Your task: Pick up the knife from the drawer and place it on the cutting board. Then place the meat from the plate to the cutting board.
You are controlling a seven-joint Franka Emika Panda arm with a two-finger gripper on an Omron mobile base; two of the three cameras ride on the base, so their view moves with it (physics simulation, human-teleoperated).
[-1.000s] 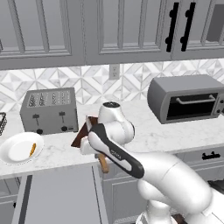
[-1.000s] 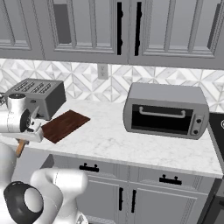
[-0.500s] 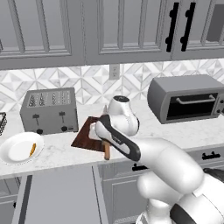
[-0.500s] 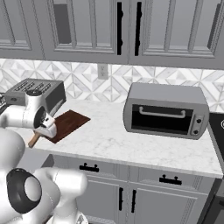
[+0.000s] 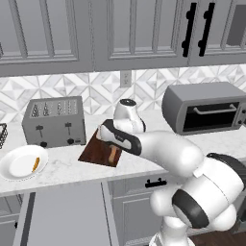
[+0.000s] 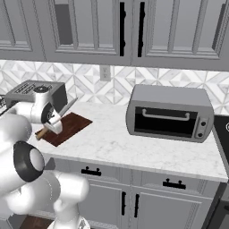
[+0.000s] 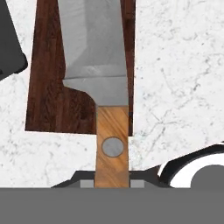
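Observation:
My gripper [image 7: 112, 183] is shut on the tan wooden handle of the knife [image 7: 112, 131], whose grey blade reaches out over the dark reddish-brown cutting board [image 7: 48, 100]. From the left, the handle [image 5: 114, 153] hangs over the cutting board [image 5: 96, 153] under the gripper [image 5: 112, 144]. From the right, the knife [image 6: 68, 107] is tilted above the cutting board [image 6: 71, 126], blade up, in the gripper [image 6: 53, 126]. The orange meat [image 5: 36, 164] lies on the white plate [image 5: 14, 168] at the counter's left. The open grey drawer [image 5: 62, 216] sits below the counter edge.
A silver toaster [image 5: 55, 122] stands just behind and left of the board. A large toaster oven [image 5: 206, 108] sits on the counter at the right [image 6: 170, 112]. Bare marble counter [image 6: 107, 138] lies between board and oven. Wall cabinets hang overhead.
The arm has carried the knife up from the counter's front edge and farther in over the cutting board. The grip on the handle is unchanged.

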